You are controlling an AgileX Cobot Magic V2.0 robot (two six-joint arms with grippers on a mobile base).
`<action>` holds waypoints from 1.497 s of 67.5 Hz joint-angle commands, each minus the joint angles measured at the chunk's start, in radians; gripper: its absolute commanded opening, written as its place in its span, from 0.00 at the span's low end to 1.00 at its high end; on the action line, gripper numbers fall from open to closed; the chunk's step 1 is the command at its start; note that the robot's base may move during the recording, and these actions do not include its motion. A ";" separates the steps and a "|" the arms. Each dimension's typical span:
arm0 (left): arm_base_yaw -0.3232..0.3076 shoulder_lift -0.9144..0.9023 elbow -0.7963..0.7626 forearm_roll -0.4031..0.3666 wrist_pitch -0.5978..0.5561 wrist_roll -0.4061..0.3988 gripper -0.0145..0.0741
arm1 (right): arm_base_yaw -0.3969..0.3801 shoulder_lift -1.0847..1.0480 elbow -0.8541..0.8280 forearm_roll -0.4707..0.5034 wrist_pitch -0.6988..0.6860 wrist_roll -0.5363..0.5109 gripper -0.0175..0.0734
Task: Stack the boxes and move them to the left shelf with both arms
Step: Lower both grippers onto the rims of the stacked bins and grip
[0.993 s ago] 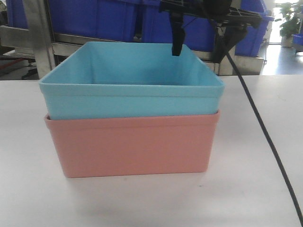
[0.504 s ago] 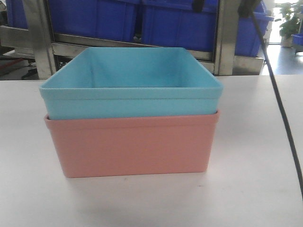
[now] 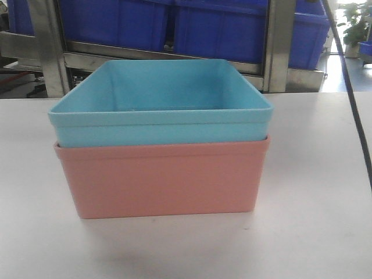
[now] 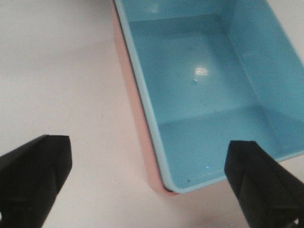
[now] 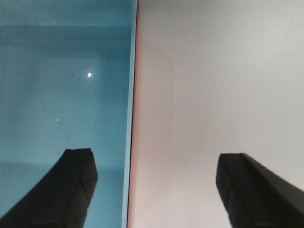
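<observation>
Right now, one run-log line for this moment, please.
sky-blue bin nested in salmon-pink bin, on table | left gripper open above stack's rim | right gripper open above stack's rim | nothing held | not shelved

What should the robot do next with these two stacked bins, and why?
Probably lower both hands. The left hand and right hand are open, each poised over a side wall of the blue bin nested in the pink bin, not yet gripping.
</observation>
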 commanded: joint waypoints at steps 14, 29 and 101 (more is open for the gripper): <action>0.002 0.309 -0.370 -0.091 0.116 -0.001 0.81 | -0.001 0.007 -0.028 -0.009 -0.089 -0.013 0.88; 0.002 0.544 -0.615 -0.034 0.270 -0.081 0.81 | -0.001 0.082 -0.028 0.041 -0.113 -0.046 0.88; 0.002 0.913 -0.718 0.070 0.260 -0.159 0.80 | -0.001 0.382 -0.028 0.087 -0.133 -0.108 0.88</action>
